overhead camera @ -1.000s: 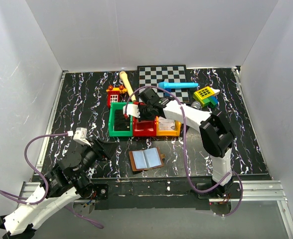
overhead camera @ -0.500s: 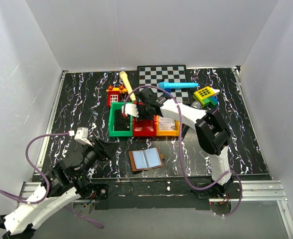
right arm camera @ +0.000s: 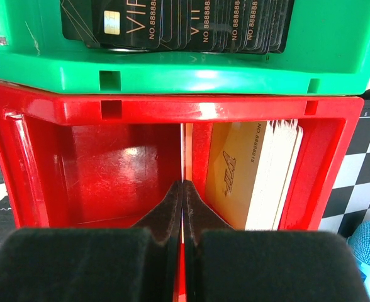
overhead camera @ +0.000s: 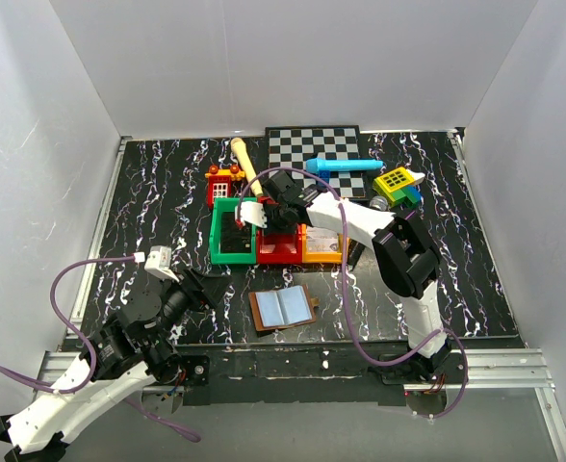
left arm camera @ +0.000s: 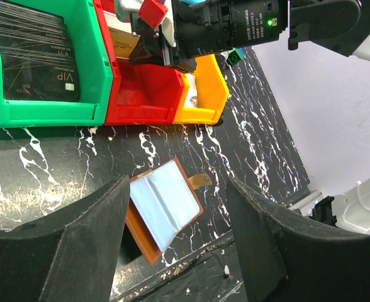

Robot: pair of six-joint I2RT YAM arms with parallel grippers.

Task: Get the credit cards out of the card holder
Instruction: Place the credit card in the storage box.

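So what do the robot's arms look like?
Both arms, left arm and right arm, are chunky white and black segments. A thin lilac cable loops loosely off each one. The jaws are black and wedge-shaped. The right wrist carries a black camera with white lettering and a small green light, plus a red block.

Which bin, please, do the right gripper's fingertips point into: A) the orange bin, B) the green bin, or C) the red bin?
C: in the right wrist view the right gripper, shut on a card seen edge-on, points into the red bin, with the green bin lying beyond it.
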